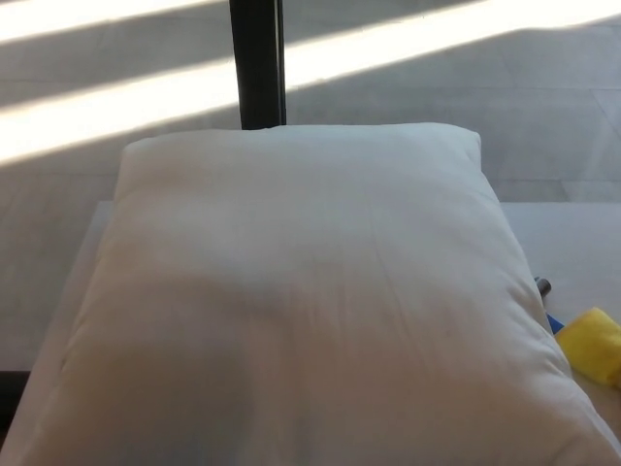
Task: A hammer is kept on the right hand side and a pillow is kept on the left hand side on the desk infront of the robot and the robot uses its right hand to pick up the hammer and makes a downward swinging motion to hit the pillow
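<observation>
A large white pillow fills most of the head view and lies flat on the pale desk. At the pillow's right edge, low in the picture, a yellow part of the hammer sticks out, with a bit of blue and a small dark grey tip beside it. The rest of the hammer is hidden by the pillow or cut off by the picture's edge. Neither of my hands shows.
A black upright post stands behind the pillow's far edge. Beyond the desk lies a grey floor crossed by bright strips of sunlight.
</observation>
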Controlling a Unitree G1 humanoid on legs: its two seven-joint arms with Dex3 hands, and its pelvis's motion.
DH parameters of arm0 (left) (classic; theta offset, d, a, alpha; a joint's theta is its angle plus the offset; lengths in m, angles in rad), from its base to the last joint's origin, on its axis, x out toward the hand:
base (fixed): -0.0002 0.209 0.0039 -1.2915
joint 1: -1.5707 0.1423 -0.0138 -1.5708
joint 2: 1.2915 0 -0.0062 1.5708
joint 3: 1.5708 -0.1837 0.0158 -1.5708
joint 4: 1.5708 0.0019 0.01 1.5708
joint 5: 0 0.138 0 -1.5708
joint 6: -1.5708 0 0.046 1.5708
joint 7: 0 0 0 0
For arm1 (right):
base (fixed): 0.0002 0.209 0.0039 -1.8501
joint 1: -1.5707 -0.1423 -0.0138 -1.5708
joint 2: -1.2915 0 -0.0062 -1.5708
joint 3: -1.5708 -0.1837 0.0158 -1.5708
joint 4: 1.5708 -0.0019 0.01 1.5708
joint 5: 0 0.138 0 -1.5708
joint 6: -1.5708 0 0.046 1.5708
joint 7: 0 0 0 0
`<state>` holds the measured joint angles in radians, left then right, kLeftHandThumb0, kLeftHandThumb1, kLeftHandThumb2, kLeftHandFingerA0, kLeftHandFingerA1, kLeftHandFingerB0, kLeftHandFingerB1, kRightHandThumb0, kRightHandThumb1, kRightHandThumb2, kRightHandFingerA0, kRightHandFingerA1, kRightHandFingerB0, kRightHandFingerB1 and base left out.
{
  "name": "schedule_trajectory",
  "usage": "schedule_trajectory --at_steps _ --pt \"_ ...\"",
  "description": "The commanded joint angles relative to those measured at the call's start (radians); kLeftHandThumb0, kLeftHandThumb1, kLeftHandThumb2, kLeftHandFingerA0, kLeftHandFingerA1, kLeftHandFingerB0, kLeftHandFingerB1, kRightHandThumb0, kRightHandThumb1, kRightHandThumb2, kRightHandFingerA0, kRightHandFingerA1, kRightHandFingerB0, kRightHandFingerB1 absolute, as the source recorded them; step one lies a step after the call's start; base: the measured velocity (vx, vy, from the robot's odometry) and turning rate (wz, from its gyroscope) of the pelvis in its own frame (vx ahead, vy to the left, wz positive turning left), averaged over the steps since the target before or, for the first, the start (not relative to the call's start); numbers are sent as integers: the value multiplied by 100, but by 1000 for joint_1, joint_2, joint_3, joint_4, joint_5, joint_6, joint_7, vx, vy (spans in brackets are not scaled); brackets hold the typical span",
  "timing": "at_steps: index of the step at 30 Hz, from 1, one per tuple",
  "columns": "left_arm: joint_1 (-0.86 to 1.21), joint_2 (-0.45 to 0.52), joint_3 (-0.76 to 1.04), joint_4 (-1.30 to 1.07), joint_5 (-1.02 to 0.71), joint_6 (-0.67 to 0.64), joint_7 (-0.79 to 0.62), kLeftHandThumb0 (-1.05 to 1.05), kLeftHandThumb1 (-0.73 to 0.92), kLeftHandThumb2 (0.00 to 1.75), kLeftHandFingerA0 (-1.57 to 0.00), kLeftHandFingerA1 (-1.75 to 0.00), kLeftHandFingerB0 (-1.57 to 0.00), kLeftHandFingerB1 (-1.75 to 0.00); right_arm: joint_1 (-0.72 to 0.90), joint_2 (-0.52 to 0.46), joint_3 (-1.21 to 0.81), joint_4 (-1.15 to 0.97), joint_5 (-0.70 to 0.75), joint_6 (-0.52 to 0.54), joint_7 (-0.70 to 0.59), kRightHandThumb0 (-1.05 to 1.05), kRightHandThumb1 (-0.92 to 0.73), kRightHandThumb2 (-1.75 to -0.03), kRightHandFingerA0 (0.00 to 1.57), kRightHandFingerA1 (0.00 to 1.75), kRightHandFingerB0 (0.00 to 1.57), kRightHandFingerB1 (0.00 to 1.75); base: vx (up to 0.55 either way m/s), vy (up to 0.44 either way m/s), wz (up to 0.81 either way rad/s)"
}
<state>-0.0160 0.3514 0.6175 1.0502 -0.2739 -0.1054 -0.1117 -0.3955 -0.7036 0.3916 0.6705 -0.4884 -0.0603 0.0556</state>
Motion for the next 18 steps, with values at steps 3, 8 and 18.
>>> schedule_trajectory --at_steps 3,8,18 --pt "9 17 -14 -7 -18 -34 -8 -55 57 58 -72 -49 -67 -46 -38 32 57 54 -81 5 42 -69 -50 -87 0 33 11 38 0 0 0" --pt "0 20 -12 9 -27 -39 -13 -55 56 58 -73 -49 -68 -46 -65 55 142 32 -164 50 71 -71 -51 -86 1 34 10 36 0 0 0" --pt "8 21 -20 2 -34 -49 -39 -55 58 58 -72 -50 -69 -46 -86 90 168 65 -170 88 88 -37 -69 -61 69 81 16 28 0 0 0"
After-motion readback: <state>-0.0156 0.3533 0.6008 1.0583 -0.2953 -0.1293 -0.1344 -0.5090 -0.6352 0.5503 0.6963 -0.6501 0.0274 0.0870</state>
